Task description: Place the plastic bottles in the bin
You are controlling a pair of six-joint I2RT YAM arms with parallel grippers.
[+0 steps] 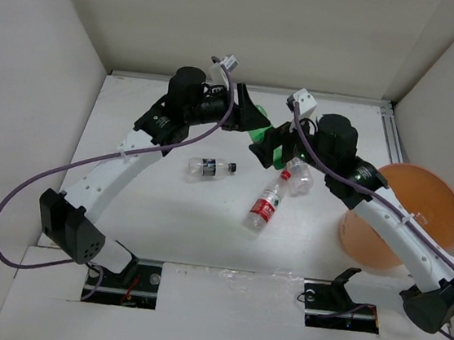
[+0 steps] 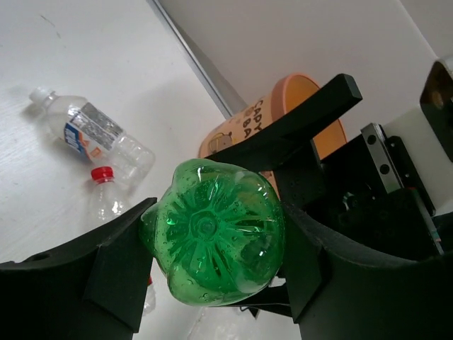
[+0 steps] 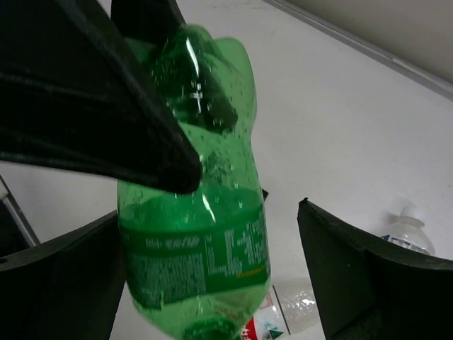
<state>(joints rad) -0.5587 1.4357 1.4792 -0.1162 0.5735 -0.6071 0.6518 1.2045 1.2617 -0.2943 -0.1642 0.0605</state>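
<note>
My left gripper (image 1: 251, 122) is shut on a green bottle (image 1: 257, 137) and holds it above the table at the back middle; its ribbed base fills the left wrist view (image 2: 212, 241). My right gripper (image 1: 273, 147) is open, with its jaws on either side of the green bottle (image 3: 195, 248); the right finger (image 3: 368, 276) stands clear of it. On the table lie a dark-labelled bottle (image 1: 211, 168), a red-labelled bottle with a red cap (image 1: 262, 210) and a clear bottle (image 1: 299, 179). The orange bin (image 1: 419, 210) is at the right.
White walls enclose the table on the left, back and right. A metal rail (image 1: 393, 136) runs along the right edge behind the bin. The bin also shows in the left wrist view (image 2: 244, 127), beyond the right gripper's black finger (image 2: 283, 134).
</note>
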